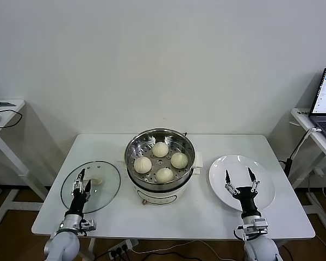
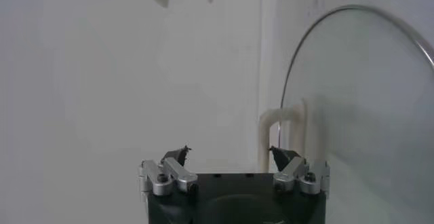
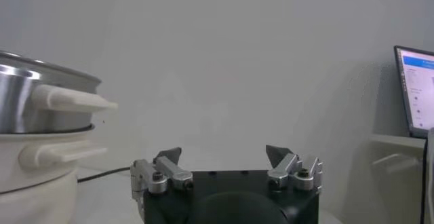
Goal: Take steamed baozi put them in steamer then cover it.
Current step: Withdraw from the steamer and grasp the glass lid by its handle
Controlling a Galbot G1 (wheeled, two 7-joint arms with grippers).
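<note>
In the steamer (image 1: 160, 184) sit four steamed baozi (image 1: 161, 149).

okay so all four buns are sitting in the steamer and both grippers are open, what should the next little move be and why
Probably ease the left gripper onto the lid's handle and close on it. All four buns already sit in the steamer, the plate is bare, and the lid lies flat on the table left of the steamer. The left gripper hovers open over it, so covering is what remains.
</note>
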